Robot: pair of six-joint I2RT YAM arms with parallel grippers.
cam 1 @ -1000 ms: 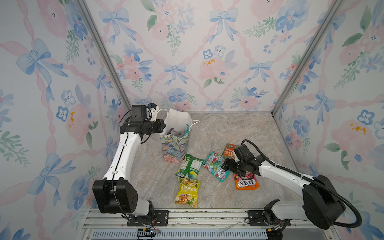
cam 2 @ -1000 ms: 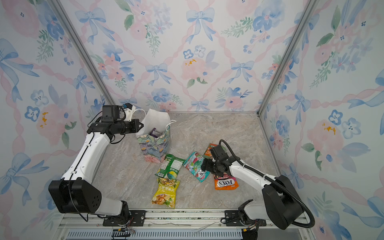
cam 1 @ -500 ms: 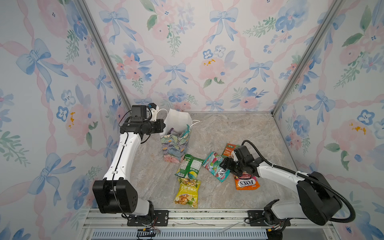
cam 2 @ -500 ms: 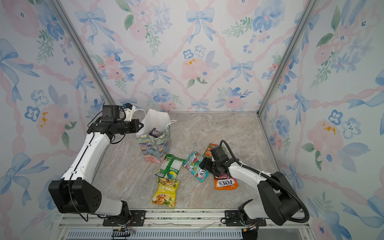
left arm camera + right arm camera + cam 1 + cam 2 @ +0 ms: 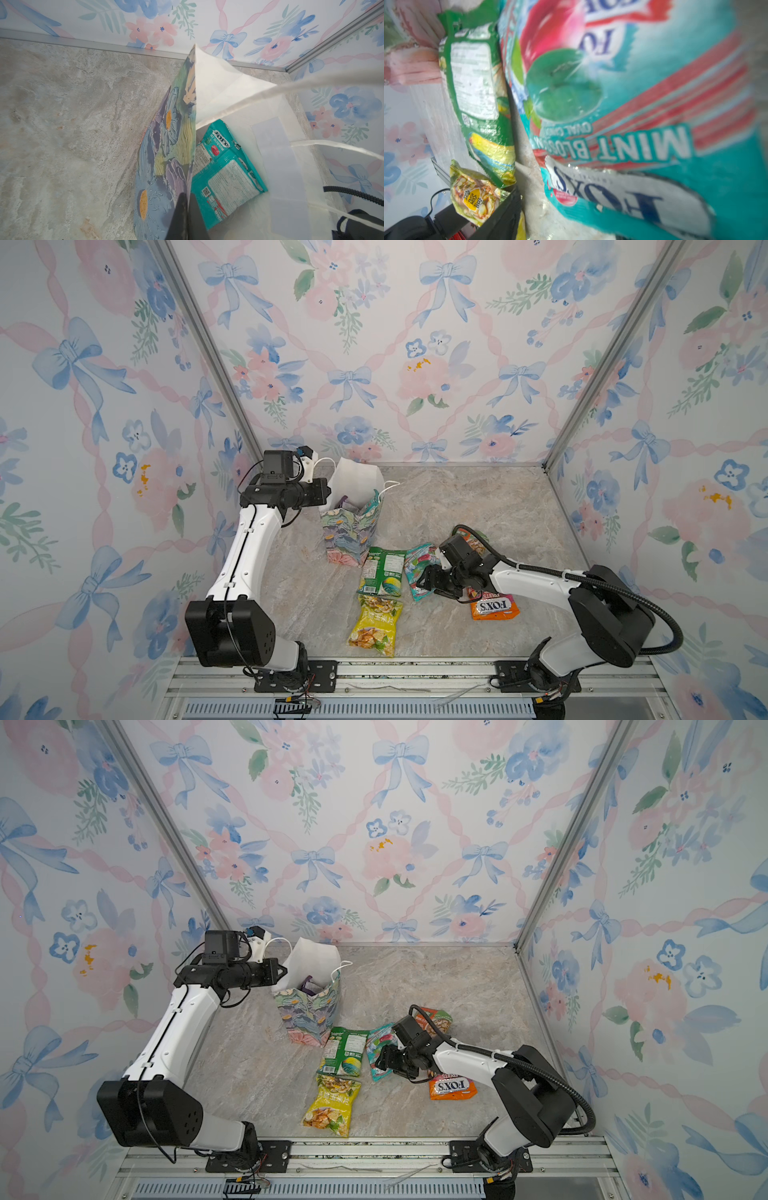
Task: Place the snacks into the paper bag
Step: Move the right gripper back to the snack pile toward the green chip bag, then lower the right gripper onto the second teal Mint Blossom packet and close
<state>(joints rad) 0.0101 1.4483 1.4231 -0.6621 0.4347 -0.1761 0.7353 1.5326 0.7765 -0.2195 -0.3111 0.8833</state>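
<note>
The flower-print paper bag (image 5: 351, 529) stands upright at the back left, and my left gripper (image 5: 185, 216) is shut on its rim, holding it open. Inside it lie a teal FOX'S packet (image 5: 224, 176) and a purple packet (image 5: 311, 984). On the floor lie a green packet (image 5: 382, 572), a yellow chip packet (image 5: 376, 624), an orange FOX'S packet (image 5: 494, 608) and a teal mint packet (image 5: 417, 562). My right gripper (image 5: 424, 578) is low over the teal mint packet's near edge with its jaws apart. One finger (image 5: 504, 214) is clear of the packet (image 5: 633, 104). An orange-green pack (image 5: 471, 536) is partly hidden behind the right wrist.
The booth's patterned walls close in the marble floor (image 5: 478, 497) on three sides. A metal rail (image 5: 415, 672) runs along the front edge. The right arm's black cable (image 5: 665, 626) loops out at the right.
The right gripper's jaws have narrowed over the teal mint packet and the wrist has edged slightly left. The left arm and the bag have not moved.
</note>
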